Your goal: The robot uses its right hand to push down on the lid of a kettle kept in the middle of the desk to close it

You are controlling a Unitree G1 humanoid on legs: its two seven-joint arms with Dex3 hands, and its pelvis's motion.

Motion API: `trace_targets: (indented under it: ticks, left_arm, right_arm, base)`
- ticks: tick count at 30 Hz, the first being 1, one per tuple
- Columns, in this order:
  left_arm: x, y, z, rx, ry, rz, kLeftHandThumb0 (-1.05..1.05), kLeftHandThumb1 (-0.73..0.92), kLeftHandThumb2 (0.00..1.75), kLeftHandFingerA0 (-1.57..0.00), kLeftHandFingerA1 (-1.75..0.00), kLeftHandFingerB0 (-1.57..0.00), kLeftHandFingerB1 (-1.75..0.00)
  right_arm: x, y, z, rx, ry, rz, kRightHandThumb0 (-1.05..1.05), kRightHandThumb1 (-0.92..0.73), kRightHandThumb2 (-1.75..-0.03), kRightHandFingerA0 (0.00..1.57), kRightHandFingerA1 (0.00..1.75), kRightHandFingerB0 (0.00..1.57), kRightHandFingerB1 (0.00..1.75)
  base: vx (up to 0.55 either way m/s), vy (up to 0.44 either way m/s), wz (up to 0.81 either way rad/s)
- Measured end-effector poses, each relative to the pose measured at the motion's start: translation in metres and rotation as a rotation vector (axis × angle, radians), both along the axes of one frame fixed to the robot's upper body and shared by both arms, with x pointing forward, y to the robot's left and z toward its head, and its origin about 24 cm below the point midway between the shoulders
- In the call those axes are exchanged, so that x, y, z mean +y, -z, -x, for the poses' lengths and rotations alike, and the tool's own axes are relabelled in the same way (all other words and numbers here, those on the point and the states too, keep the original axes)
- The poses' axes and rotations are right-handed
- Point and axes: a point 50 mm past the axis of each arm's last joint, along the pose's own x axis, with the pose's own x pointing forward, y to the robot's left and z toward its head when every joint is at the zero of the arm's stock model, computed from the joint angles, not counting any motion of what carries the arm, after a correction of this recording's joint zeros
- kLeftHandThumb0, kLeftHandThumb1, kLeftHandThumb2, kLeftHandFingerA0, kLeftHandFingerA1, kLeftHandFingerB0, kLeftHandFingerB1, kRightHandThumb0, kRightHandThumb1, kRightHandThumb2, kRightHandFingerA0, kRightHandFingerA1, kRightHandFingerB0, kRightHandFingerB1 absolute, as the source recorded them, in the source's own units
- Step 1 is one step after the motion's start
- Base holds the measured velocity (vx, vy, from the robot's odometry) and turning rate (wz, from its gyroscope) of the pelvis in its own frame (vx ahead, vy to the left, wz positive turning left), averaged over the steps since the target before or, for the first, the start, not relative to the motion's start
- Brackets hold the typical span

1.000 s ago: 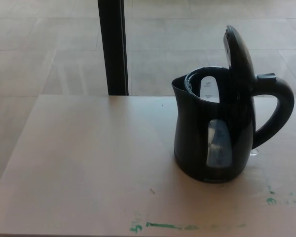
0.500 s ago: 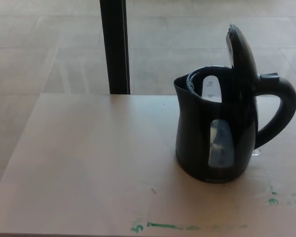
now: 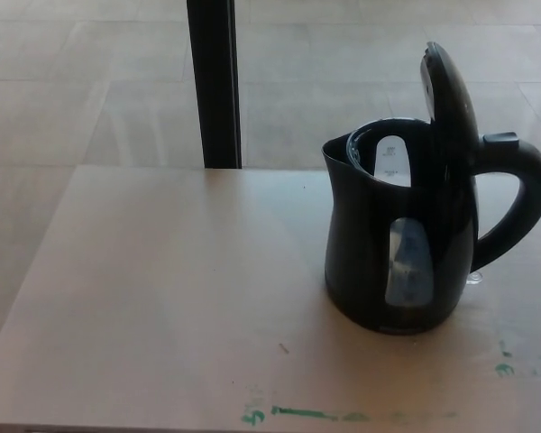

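The black kettle stands right of centre on the counter, its lid upright and open; neither hand shows.

Paint-marked desk, tiled floor: workshop-like room

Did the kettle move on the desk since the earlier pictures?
No. The kettle keeps its place relative to the green marks and the black post; the whole picture shifted, so the camera moved.
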Motion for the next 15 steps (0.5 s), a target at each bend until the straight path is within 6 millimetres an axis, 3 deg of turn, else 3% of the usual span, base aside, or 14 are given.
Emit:
trace_targets:
  ticks: [2, 3, 4, 6, 7, 8, 9, 10, 11, 15]
  left_arm:
    - [0.000, 0.000, -0.001, -0.005, -0.001, 0.000, -0.67, 0.52, 0.90, -0.48, -0.59, -0.27, -0.46]
    - [0.000, 0.000, -0.002, -0.007, -0.002, 0.001, -0.64, 0.64, 0.60, -0.55, -0.49, -0.35, -0.34]
    - [0.000, 0.000, -0.002, -0.007, -0.003, 0.001, -0.67, 0.50, 0.87, -0.51, -0.61, -0.29, -0.47]
    - [0.000, 0.000, -0.002, -0.007, -0.004, 0.003, -0.73, 0.54, 0.88, -0.53, -0.61, -0.30, -0.46]
    - [0.000, 0.000, -0.002, -0.008, -0.004, 0.003, -0.66, 0.65, 0.60, -0.56, -0.50, -0.34, -0.33]
    - [0.000, 0.000, -0.002, -0.008, -0.005, 0.003, -0.72, 0.56, 0.90, -0.52, -0.62, -0.28, -0.47]
    - [0.000, 0.000, -0.002, -0.010, -0.004, 0.003, -0.71, 0.56, 0.90, -0.52, -0.62, -0.28, -0.47]
    - [0.000, -0.001, -0.003, -0.012, -0.002, 0.002, -0.64, 0.66, 0.60, -0.60, -0.57, -0.34, -0.33]
    - [0.000, -0.001, -0.004, -0.014, 0.000, 0.001, -0.73, 0.55, 0.89, -0.56, -0.63, -0.30, -0.46]
    - [0.000, -0.001, -0.004, -0.015, 0.003, -0.002, -0.72, 0.54, 0.90, -0.53, -0.62, -0.32, -0.48]
  right_arm:
    - [0.011, -0.002, -0.007, 0.018, -0.036, 0.040, -0.88, -0.81, -0.65, 0.22, 0.36, 0.19, 0.28]
    - [0.016, -0.001, -0.010, 0.031, -0.054, 0.059, -0.89, -0.82, -0.65, 0.23, 0.36, 0.20, 0.28]
    - [0.021, -0.001, -0.012, 0.045, -0.072, 0.080, -0.88, -0.81, -0.65, 0.24, 0.38, 0.21, 0.28]
    - [0.032, 0.001, -0.017, 0.077, -0.106, 0.126, -0.79, -0.80, -0.65, 0.25, 0.42, 0.21, 0.29]
    - [0.036, 0.001, -0.019, 0.087, -0.118, 0.146, -0.78, -0.80, -0.65, 0.25, 0.42, 0.21, 0.29]
    - [0.042, 0.002, -0.022, 0.099, -0.135, 0.176, -0.77, -0.80, -0.64, 0.24, 0.45, 0.22, 0.31]
    - [0.048, 0.003, -0.025, 0.108, -0.148, 0.201, -0.81, -0.79, -0.64, 0.25, 0.44, 0.23, 0.31]
    - [0.052, 0.003, -0.026, 0.114, -0.158, 0.217, -0.83, -0.80, -0.65, 0.25, 0.44, 0.23, 0.30]
    - [0.057, 0.005, -0.029, 0.123, -0.169, 0.236, -0.85, -0.80, -0.65, 0.25, 0.45, 0.23, 0.30]
    - [0.071, 0.010, -0.038, 0.161, -0.187, 0.303, -0.85, -0.81, -0.66, 0.27, 0.43, 0.23, 0.29]
  base:
    - [0.00, 0.000, 0.00]
    - [0.00, 0.000, 0.00]
    - [0.00, 0.000, 0.00]
    - [0.00, 0.000, 0.00]
    - [0.00, 0.000, 0.00]
    - [0.00, 0.000, 0.00]
    - [0.00, 0.000, 0.00]
    - [0.00, 0.000, 0.00]
    - [0.00, 0.000, 0.00]
    - [0.00, 0.000, 0.00]
